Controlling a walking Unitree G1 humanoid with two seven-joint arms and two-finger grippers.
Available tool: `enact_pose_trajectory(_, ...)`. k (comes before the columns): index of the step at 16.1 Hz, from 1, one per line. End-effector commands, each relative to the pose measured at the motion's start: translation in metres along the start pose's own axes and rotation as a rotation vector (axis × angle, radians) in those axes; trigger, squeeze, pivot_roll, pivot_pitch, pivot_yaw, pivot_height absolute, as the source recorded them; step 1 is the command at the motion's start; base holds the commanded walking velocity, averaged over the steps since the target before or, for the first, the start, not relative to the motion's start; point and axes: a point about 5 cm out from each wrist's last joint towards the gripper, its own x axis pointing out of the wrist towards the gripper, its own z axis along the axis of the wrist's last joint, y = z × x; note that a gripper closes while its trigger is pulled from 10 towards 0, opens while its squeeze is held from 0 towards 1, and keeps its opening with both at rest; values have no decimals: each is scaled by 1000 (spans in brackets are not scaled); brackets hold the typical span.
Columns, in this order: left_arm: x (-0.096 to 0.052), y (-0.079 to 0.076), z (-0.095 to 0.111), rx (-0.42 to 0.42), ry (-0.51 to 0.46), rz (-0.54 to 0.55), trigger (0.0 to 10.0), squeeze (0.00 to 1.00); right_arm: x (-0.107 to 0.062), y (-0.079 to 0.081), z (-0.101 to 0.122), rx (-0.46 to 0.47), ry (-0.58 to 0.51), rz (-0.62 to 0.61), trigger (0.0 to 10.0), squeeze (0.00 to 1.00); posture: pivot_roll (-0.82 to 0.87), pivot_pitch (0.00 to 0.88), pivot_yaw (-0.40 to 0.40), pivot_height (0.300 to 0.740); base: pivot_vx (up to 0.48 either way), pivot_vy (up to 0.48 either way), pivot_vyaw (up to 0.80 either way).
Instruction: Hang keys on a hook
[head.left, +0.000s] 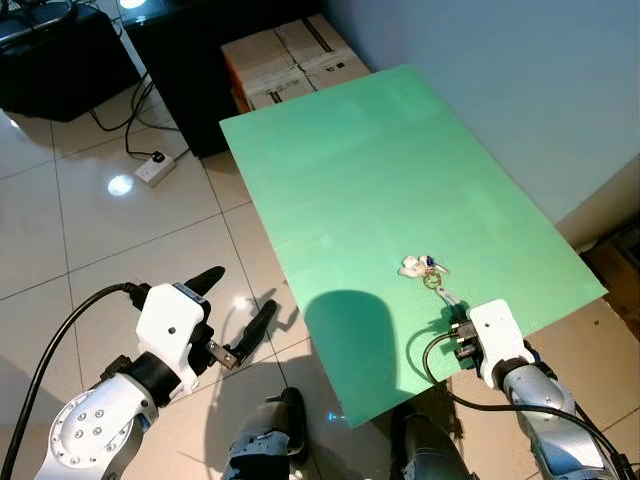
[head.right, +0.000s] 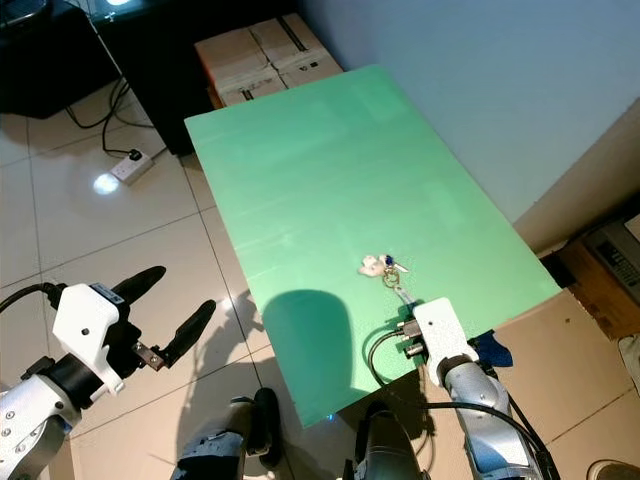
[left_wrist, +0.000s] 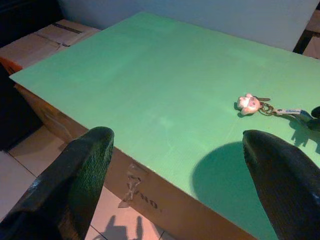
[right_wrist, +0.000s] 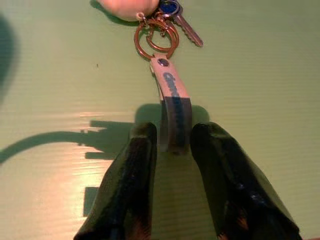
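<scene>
A: Where's your bunch of keys w/ brass rings, pale round charm and grey strap (right_wrist: 172, 95)?
B: On the flat green board (head.left: 400, 190), near its front edge.
A: Your right gripper (right_wrist: 172, 145)?
B: Low on the board, fingers parted either side of strap's end, not pinching.
A: Left gripper (head.left: 240, 310)?
B: Spread wide, over pale floor tiles (head.left: 120, 250) beside board.

The worktop (head.left: 380, 200) is a green board with fine ridges and a dull finish. Just ahead of the right tool (right_wrist: 172, 145), the key rings (right_wrist: 156, 37) are shiny metal and the strap (right_wrist: 172, 97) looks like cloth. The floor tiles (head.left: 130, 240) are glossy.
</scene>
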Motion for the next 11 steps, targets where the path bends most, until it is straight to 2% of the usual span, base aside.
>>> enact_pose_trajectory(1, -3, 2, -4, 5, 25, 5, 10000, 0, -4, 2, -5, 36, 19, 7, 10000, 1000, 119, 260, 70, 740, 0, 0, 0)
enact_pose_trajectory(3, -1, 3, -3, 7, 20, 11, 10000, 0, -4, 7, -1, 59, 5, 22, 10000, 1000, 120, 261, 67, 740, 0, 0, 0)
enact_pose_trajectory(6, 0, 1, -3, 9, 17, 8, 10000, 0, -4, 8, 4, 41, -29, 35, 10000, 1000, 115, 255, 63, 740, 0, 0, 0)
enact_pose_trajectory(9, 1, -1, -3, 6, 12, 12, 10000, 0, -4, -4, 23, 44, -128, -35, 10000, 1000, 111, 249, 61, 740, 0, 0, 0)
enact_pose_trajectory(11, 1, -2, -3, 8, 11, 12, 10000, 0, -2, -5, 33, 66, -170, -17, 10000, 1000, 109, 246, 62, 740, 0, 0, 0)
